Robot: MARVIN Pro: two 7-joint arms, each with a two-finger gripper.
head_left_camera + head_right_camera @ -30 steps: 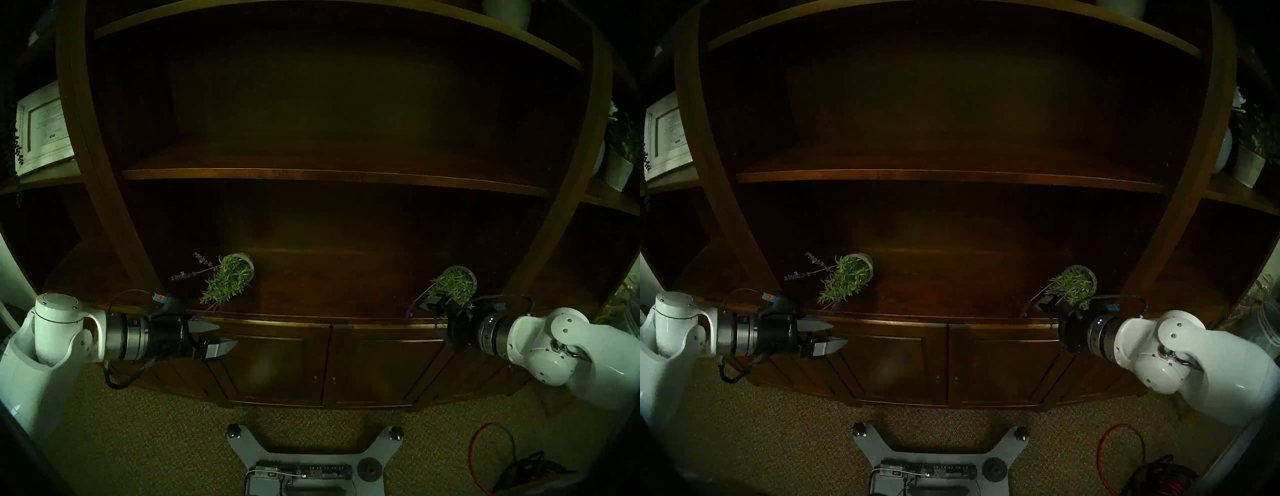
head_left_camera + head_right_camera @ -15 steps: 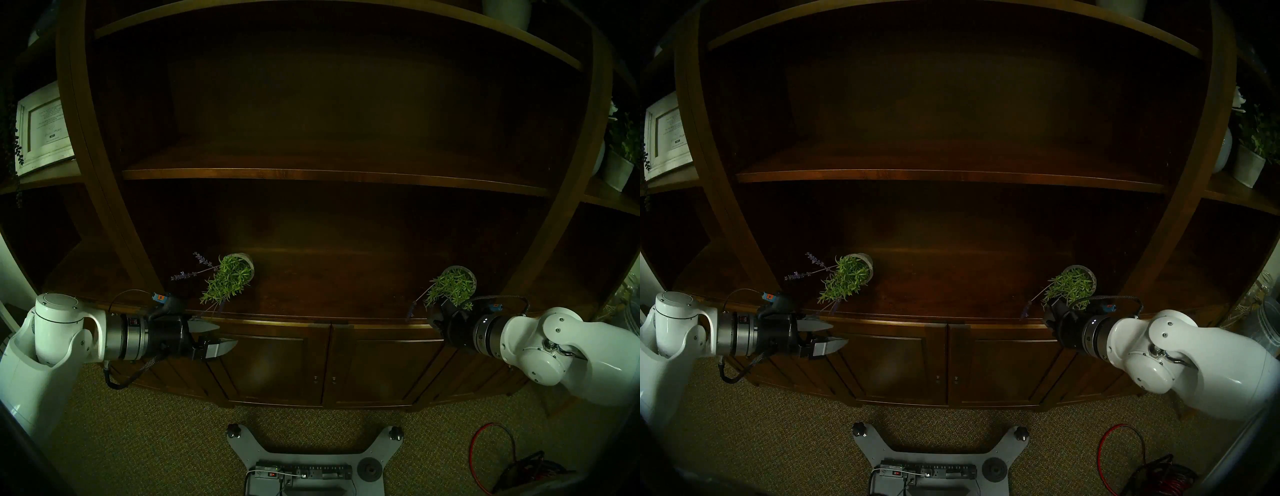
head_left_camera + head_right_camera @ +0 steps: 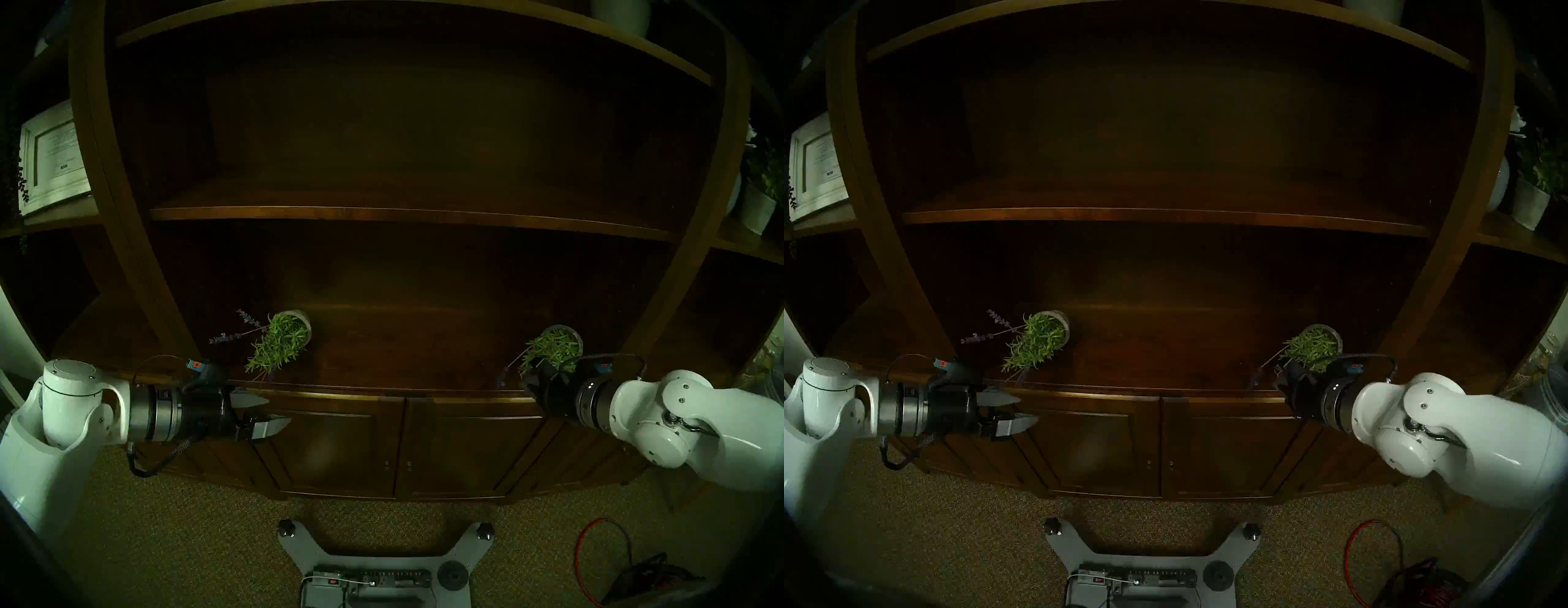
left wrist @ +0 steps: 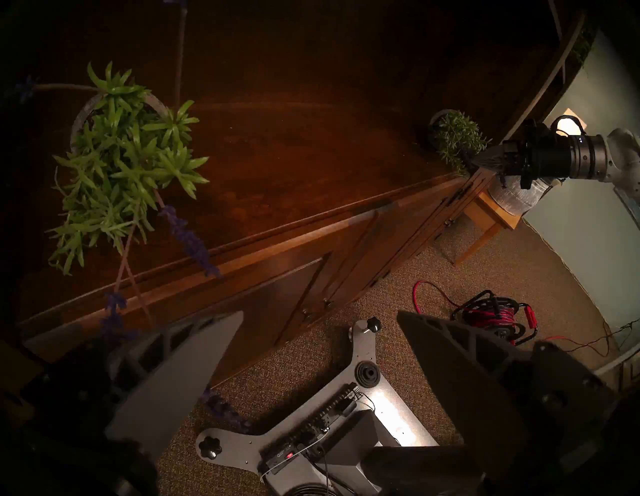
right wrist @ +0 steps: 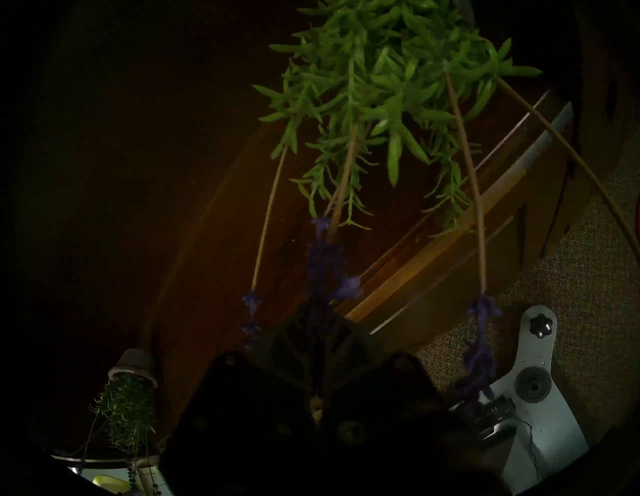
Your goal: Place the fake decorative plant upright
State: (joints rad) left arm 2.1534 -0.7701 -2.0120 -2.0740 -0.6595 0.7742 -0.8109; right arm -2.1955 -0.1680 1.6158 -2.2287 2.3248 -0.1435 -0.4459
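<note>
Cabinet (image 3: 382,369) is dark polished wood, slightly glossy. Carpet (image 3: 191,552) looks rough and nubby, robot arm shells (image 3: 63,407) smooth glossy white plastic (the plant (image 3: 278,346) leaves look plasticky).

Dark wooden shelf unit (image 3: 407,213), framed picture (image 3: 53,157), red cable reel (image 4: 493,317), power strip (image 3: 384,578), carpet (image 3: 191,547)

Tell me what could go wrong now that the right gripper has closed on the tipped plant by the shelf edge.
1. The right gripper is shut on a thin lavender stem, not the pot; lifting may bend the stem or let it slip.
2. That right plant lies near the shelf edge; dragging could pull it off onto the carpet.
</note>
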